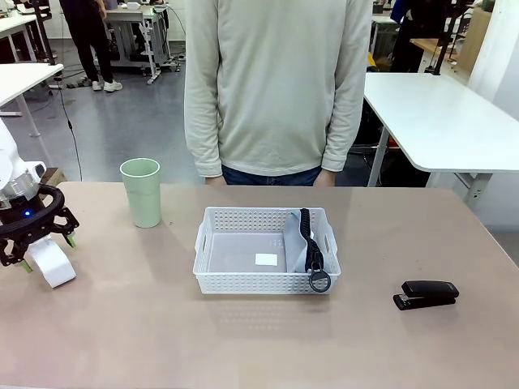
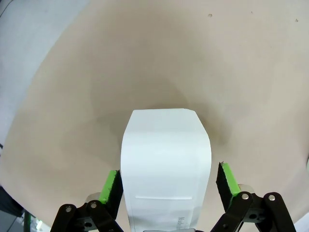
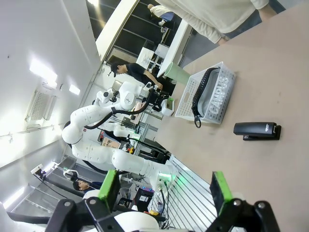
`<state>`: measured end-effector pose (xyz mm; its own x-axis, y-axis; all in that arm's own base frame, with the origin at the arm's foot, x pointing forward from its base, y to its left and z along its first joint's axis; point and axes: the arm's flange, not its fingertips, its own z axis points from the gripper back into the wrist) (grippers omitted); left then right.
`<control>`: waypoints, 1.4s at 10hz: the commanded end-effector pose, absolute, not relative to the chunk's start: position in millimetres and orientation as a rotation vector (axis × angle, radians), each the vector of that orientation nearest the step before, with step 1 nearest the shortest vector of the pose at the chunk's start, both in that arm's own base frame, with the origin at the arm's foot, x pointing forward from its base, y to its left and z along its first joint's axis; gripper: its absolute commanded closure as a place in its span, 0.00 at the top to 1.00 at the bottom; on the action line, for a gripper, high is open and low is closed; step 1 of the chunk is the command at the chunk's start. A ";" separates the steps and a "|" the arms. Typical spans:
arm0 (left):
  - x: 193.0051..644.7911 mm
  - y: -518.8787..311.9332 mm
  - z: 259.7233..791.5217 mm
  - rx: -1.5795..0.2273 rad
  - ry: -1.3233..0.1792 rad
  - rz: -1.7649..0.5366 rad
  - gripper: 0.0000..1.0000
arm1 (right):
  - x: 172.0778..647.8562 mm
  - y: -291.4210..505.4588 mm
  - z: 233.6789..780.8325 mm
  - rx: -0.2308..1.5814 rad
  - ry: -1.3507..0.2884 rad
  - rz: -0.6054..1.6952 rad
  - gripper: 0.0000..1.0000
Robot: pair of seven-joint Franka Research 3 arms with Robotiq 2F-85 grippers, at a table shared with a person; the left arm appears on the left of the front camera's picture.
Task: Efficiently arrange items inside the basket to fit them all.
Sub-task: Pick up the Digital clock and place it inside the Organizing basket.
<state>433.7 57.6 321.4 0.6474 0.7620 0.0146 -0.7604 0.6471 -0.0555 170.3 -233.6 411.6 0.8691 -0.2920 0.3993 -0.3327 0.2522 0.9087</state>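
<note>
Basket (image 1: 261, 283) mid-bench (image 1: 243, 344), grey CAMPUS pouch (image 1: 293, 243) along its right side (zipper ring (image 1: 319, 281) hanging over the front rim), pale green tumbler (image 1: 142, 193) upright to its left, black stapler (image 1: 427, 294) to its right, left gripper (image 2: 169, 186) jaws spread either side of small white box (image 1: 53, 266), right gripper (image 3: 164, 186) jaws spread on nothing.

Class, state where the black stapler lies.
Front view: the black stapler lies at the right, on the table, apart from the white basket to its left.
</note>
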 end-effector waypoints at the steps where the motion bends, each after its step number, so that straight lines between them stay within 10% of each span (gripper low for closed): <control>1: 436.9 55.6 323.0 -0.035 -0.032 0.893 1.00 | 171.6 -233.8 414.0 1.340 -0.586 0.050 1.00; 2: 437.4 56.9 322.8 -0.043 -0.040 0.900 1.00 | 171.6 -233.8 414.0 1.340 -0.586 0.050 1.00; 3: 437.0 57.2 323.7 -0.047 -0.041 0.894 0.42 | 171.6 -233.8 414.0 1.340 -0.586 0.050 1.00; 4: 436.6 57.8 324.7 -0.050 -0.041 0.894 0.42 | 171.6 -233.8 414.0 1.340 -0.586 0.050 1.00; 5: 435.1 58.8 326.0 -0.057 -0.038 0.896 0.00 | 171.6 -233.8 414.0 1.340 -0.586 0.050 1.00; 6: 432.7 58.5 327.4 -0.089 0.004 0.872 0.37 | 171.6 -233.8 414.0 1.340 -0.586 0.050 1.00; 7: 430.8 58.4 328.2 -0.102 0.012 0.863 0.00 | 171.6 -233.8 414.0 1.340 -0.586 0.050 1.00; 14: 416.4 82.7 383.0 -0.163 0.074 0.695 0.00 | 171.6 -233.8 414.0 1.340 -0.586 0.050 1.00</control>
